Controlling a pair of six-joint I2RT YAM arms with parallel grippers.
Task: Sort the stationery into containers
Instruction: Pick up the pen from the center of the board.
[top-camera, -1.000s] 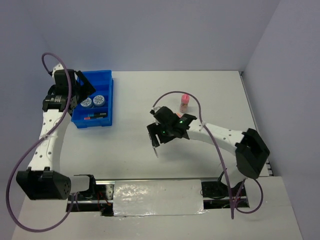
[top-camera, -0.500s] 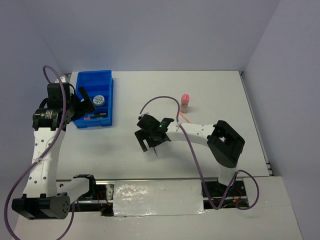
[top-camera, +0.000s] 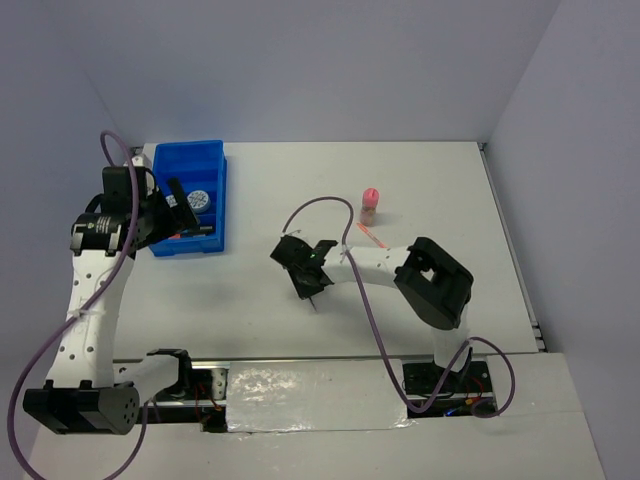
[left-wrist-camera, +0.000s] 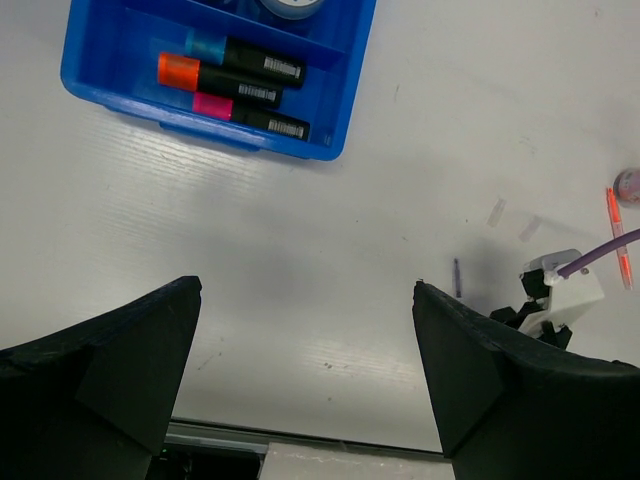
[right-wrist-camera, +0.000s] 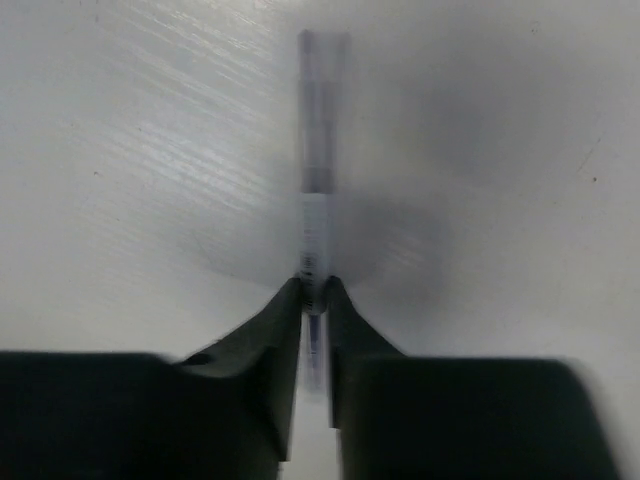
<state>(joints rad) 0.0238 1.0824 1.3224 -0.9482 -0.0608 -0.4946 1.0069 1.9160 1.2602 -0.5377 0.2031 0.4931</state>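
Observation:
The blue tray (top-camera: 221, 200) stands at the back left. In the left wrist view this tray (left-wrist-camera: 200, 128) holds three black highlighters (left-wrist-camera: 250, 92) with blue, orange and pink caps, and a round disc (left-wrist-camera: 292, 6) behind them. My left gripper (left-wrist-camera: 307, 287) hangs open and empty above the table, in front of the tray. My right gripper (right-wrist-camera: 315, 285) is down at mid-table, its fingertips pinched on a thin grey stick (right-wrist-camera: 322, 130) lying on the table. From above, the right gripper (top-camera: 310, 288) sits over that stick (top-camera: 314, 303).
A pink-capped tube (top-camera: 369, 205) stands upright behind the right arm, with a thin orange stick (top-camera: 370, 236) lying just in front of it. The white walls close the table at the back and right.
The right gripper reached left, came down over the grey stick and closed on it. The left arm drew back from the tray, still open.

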